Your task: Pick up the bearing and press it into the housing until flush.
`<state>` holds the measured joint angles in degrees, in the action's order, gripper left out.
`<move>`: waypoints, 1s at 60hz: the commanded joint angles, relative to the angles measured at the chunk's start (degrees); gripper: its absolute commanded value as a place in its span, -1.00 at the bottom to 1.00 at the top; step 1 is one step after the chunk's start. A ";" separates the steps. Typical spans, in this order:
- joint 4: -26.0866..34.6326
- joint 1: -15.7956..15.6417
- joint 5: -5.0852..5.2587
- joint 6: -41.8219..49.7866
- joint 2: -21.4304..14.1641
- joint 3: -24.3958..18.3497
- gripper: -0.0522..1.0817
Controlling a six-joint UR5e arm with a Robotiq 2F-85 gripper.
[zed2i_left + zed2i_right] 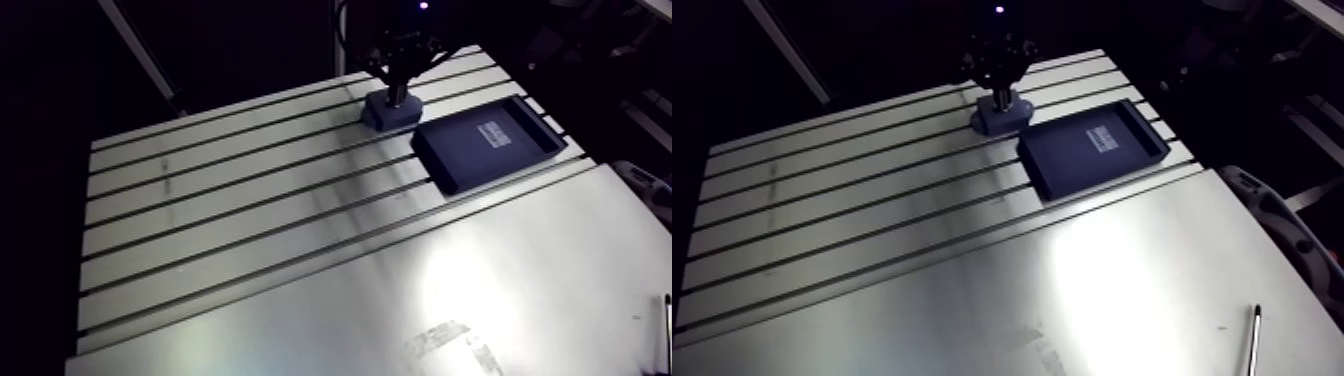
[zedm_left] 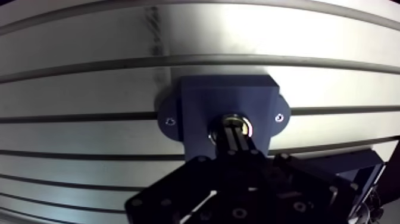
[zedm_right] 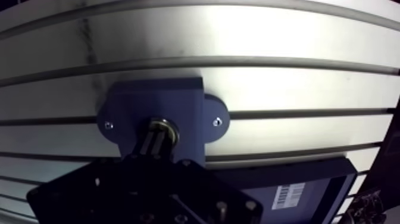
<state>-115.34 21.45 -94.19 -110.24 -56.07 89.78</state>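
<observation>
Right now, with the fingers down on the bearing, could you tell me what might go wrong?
1. The bearing sits at the housing bore under the shut fingers; its seating is hidden, so pressing could cock and jam it.
2. The dark tray lies close beside the housing; the fingers could clip it on leaving.

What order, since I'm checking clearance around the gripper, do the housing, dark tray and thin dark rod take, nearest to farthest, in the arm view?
1. The housing, directly under the gripper.
2. The dark tray, right beside the housing.
3. The thin dark rod, far off toward the camera.
</observation>
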 commanded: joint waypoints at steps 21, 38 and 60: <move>0.06 -0.09 -0.07 -0.02 0.23 -0.09 0.99; 0.07 -0.09 -0.07 -0.11 0.40 -0.09 0.99; 0.07 0.00 -0.08 -0.20 0.67 -0.09 0.99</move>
<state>-115.32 21.38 -94.27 -110.37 -55.61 89.67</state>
